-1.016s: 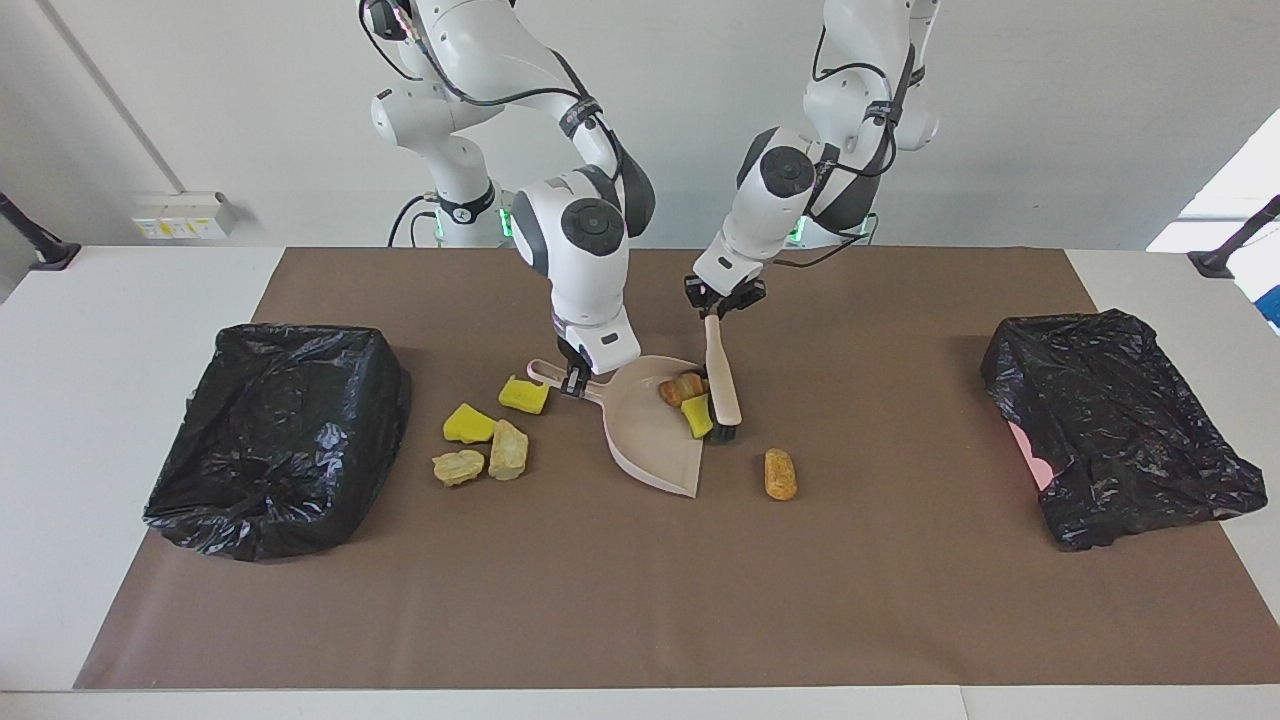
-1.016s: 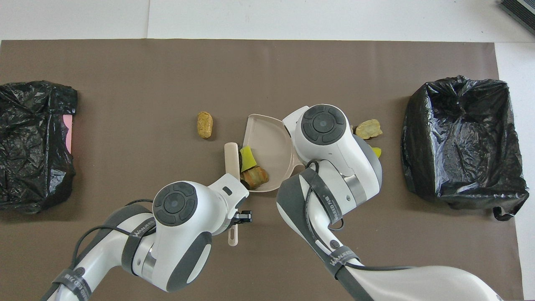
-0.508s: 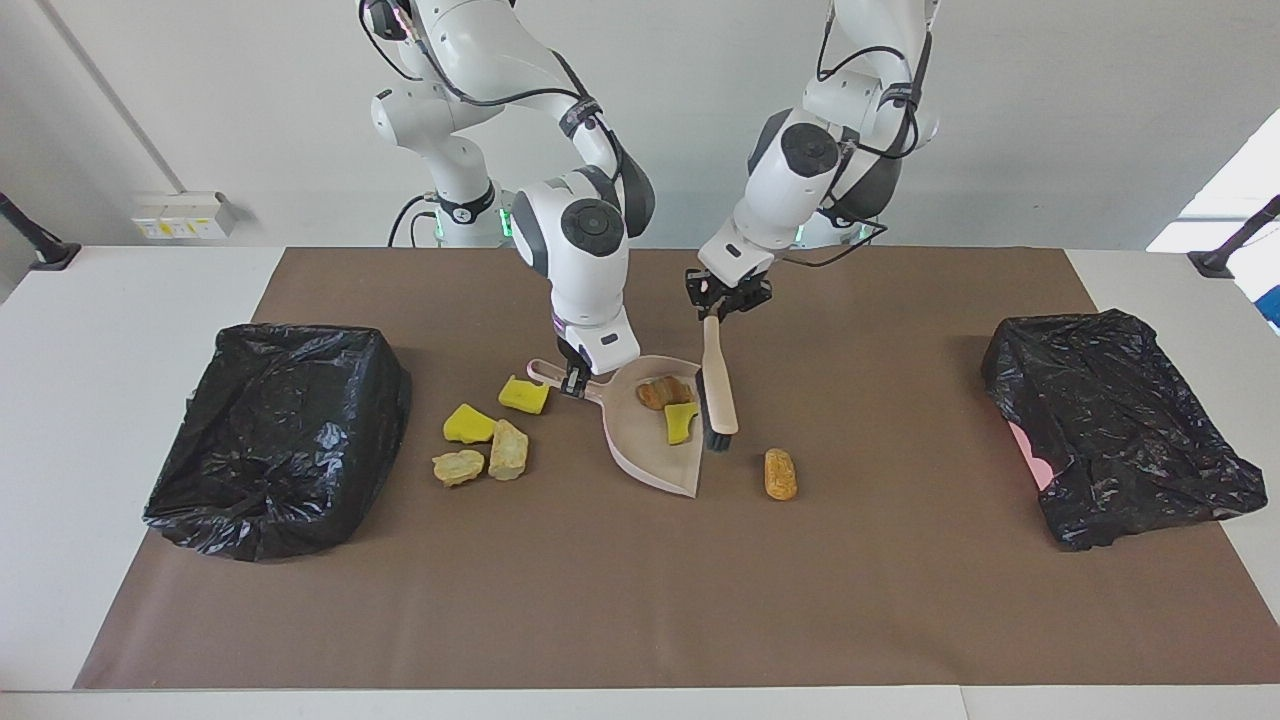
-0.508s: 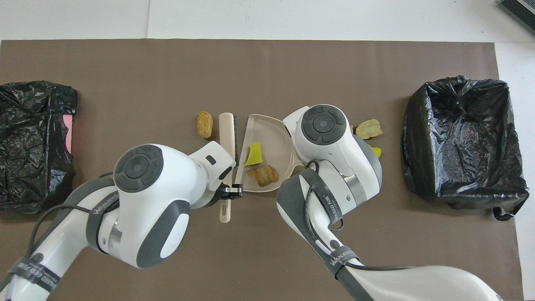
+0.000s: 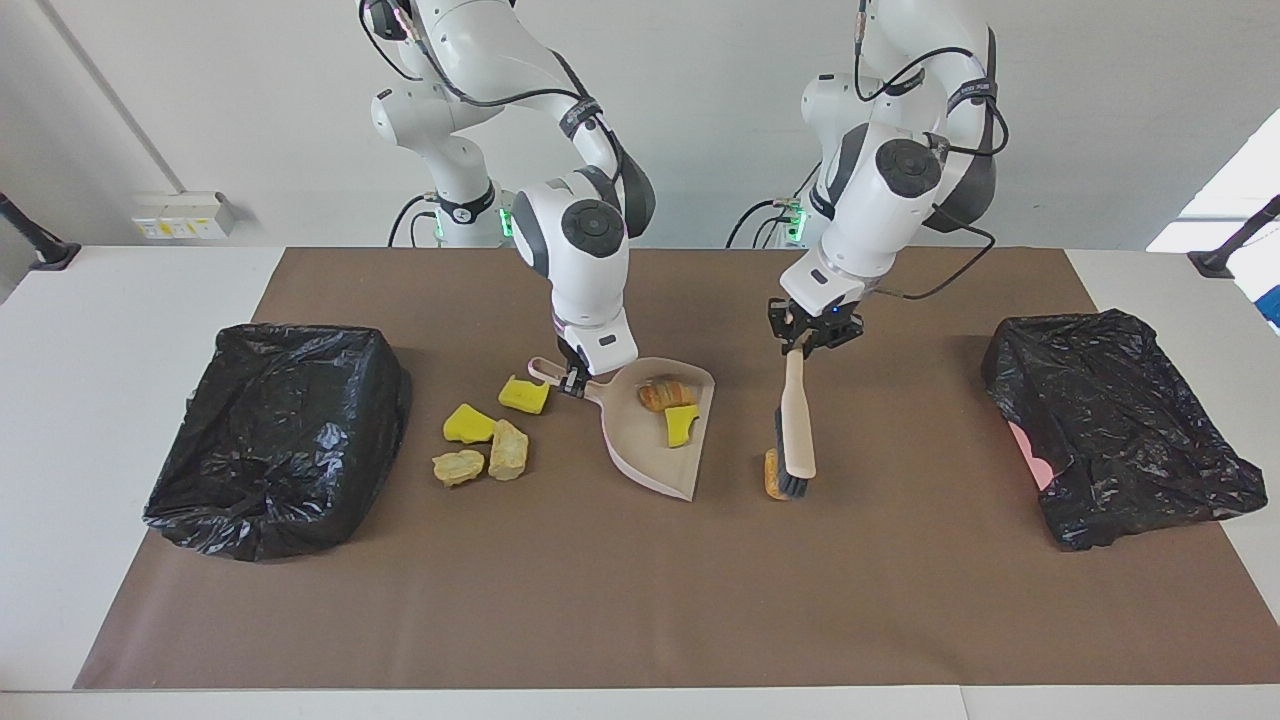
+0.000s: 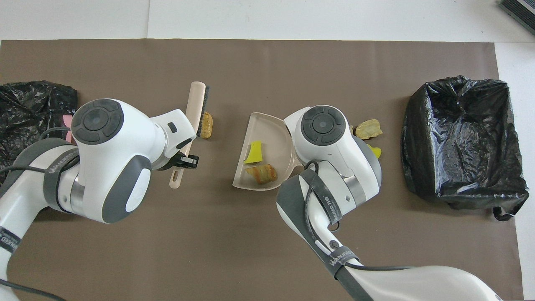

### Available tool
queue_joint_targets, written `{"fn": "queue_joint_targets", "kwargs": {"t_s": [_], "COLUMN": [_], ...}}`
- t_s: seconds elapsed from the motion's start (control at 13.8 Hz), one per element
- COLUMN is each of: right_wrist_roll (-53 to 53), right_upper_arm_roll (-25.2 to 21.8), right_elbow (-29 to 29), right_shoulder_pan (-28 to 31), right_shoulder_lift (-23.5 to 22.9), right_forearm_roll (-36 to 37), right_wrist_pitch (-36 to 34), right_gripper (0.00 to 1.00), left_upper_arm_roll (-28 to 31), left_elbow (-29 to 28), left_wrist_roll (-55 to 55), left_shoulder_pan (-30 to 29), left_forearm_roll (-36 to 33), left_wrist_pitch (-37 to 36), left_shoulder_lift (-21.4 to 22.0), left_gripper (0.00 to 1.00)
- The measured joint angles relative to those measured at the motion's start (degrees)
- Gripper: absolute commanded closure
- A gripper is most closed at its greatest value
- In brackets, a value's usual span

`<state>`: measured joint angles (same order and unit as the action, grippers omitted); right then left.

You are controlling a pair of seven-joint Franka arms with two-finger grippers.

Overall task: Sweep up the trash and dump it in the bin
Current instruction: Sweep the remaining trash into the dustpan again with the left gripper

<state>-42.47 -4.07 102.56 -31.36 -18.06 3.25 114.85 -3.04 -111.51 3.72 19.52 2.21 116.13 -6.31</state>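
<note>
Left tool [image 5: 810, 337] clamped on the slim handle of the beige brush [image 5: 797, 425]; brush hangs tilted, black bristle head down on the brown paper mat [image 5: 640, 590], bristles touching a golden-brown, crusty oval lump [image 6: 205, 124] on the brush's side toward the right arm's end of the table.

Right tool [image 5: 574, 381] closed on the handle of the beige plastic dustpan [image 5: 650, 450], a smooth scoop with a rounded back wall and a straight open lip. The pan rests on the mat. In it: one bright yellow spongy chunk [image 5: 682, 423] and one brown layered, bread-like piece [image 5: 664, 393], touching each other.

Four more trash lumps lie on the mat beside the pan, toward the right arm's end: a yellow spongy wedge [image 5: 524, 395] just by the pan's handle; farther from the robots, a second yellow chunk [image 5: 469, 424], a pale tan rough piece [image 5: 508, 449], and a tan crumpled one [image 5: 458, 467], clustered close.

Crinkled, glossy black bag-lined bin [image 5: 275, 435] at the right arm's end; a second [image 5: 1120, 425] at the left arm's end, pink showing at its side.
</note>
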Motion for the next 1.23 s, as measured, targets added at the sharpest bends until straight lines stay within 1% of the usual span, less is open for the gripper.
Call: {"fn": "queue_joint_targets", "kwargs": {"t_s": [0.15, 0.29, 0.51, 0.73, 0.94, 1.23], "right_wrist_roll": [0.2, 0.3, 0.3, 0.3, 0.4, 0.4], "right_upper_arm_roll": [0.0, 0.0, 0.0, 0.0, 0.0, 0.0], "right_elbow": [0.0, 0.0, 0.1, 0.2, 0.3, 0.3], "right_shoulder_pan": [0.0, 0.0, 0.0, 0.0, 0.0, 0.0], "right_shoulder_lift": [0.0, 0.0, 0.0, 0.0, 0.0, 0.0], "right_forearm_roll": [0.0, 0.0, 0.0, -0.1, -0.1, -0.1], "right_wrist_pitch": [0.0, 0.0, 0.0, 0.0, 0.0, 0.0], "right_gripper": [1.00, 1.00, 1.00, 1.00, 1.00, 1.00], "left_upper_arm_roll": [0.0, 0.1, 0.0, -1.0, -1.5, -1.8], "left_elbow": [2.0, 2.4, 2.1, -0.9, -4.7, -6.3], "left_wrist_roll": [-3.8, -7.8, -10.5, -10.6, -10.6, -9.1], "left_shoulder_pan": [-2.5, -5.0, -5.9, -5.4, -2.5, 4.6], "left_forearm_roll": [-1.3, -3.2, -4.5, -4.8, -4.6, -0.8], "left_wrist_pitch": [0.0, -0.1, -3.0, -3.6, -3.6, -3.6], "left_shoulder_lift": [-2.9, -4.2, -4.4, -4.1, -2.3, 0.0], "left_gripper": [1.00, 1.00, 1.00, 1.00, 1.00, 1.00]}}
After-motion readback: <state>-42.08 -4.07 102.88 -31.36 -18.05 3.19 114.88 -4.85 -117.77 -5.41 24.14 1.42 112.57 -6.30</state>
